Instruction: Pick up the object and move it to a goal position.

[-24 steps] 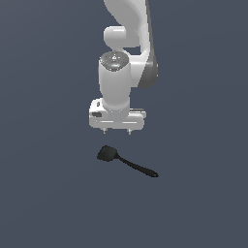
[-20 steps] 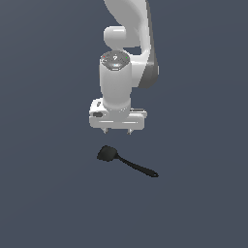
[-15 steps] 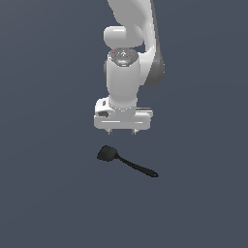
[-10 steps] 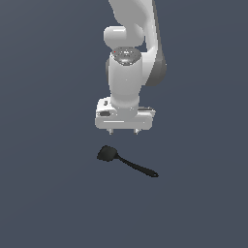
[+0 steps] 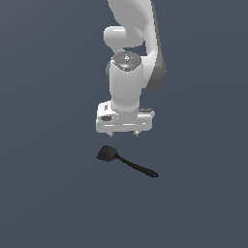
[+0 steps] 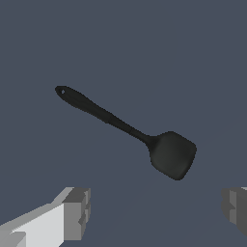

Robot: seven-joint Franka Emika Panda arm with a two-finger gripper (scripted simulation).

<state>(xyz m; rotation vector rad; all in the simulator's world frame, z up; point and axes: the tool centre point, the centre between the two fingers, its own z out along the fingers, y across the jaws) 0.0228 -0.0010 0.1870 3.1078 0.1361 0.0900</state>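
The object (image 5: 125,162) is a small black spatula lying flat on the dark grey floor, its squarish head toward the exterior view's left and its thin handle running toward the right. In the wrist view the object (image 6: 130,130) lies ahead of the fingers, apart from them. My gripper (image 5: 124,133) hangs just above and behind the spatula, open, with nothing between its fingers (image 6: 77,212). Its two short fingertips point down and touch nothing.
The white arm (image 5: 131,58) rises straight up behind the gripper. Around the spatula is plain dark grey floor (image 5: 53,193) with no other objects in view.
The gripper has shifted slightly toward the exterior view's right. The spatula has not moved.
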